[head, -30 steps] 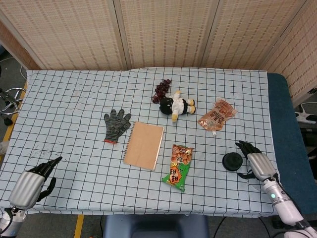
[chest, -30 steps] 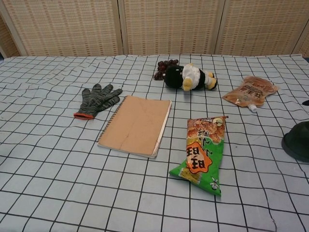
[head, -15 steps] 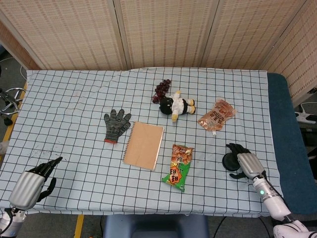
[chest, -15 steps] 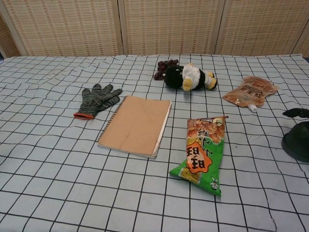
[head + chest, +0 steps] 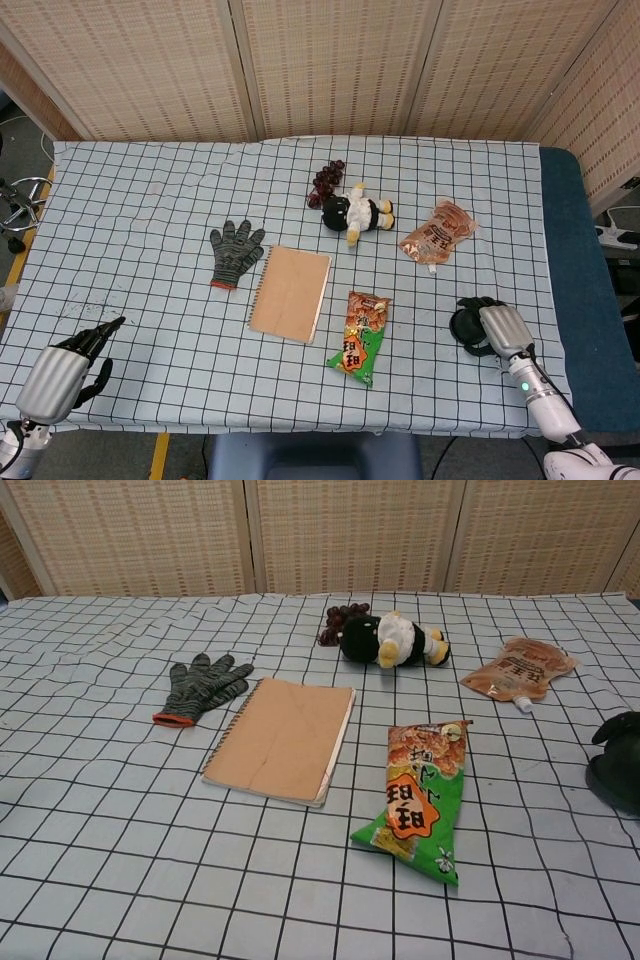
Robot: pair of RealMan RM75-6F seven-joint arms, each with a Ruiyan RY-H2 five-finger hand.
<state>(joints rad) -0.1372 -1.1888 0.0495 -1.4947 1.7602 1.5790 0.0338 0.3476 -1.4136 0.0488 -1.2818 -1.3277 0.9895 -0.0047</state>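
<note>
black round object (image 5: 466, 326) lies on the checked tabletop (image 5: 150, 220), to the right of the green snack bag (image 5: 358, 338) and below the orange pouch (image 5: 437, 232). right hand (image 5: 492, 328) rests on it, fingers curled around its sides. left hand (image 5: 62, 372), far to the left of the snack bag, holds nothing, fingers apart.

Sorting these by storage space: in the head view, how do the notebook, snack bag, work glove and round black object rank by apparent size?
1. Notebook, clearly largest.
2. Snack bag and work glove look alike; no ranking.
3. Round black object, smallest, though the right hand covers part of it.
</note>
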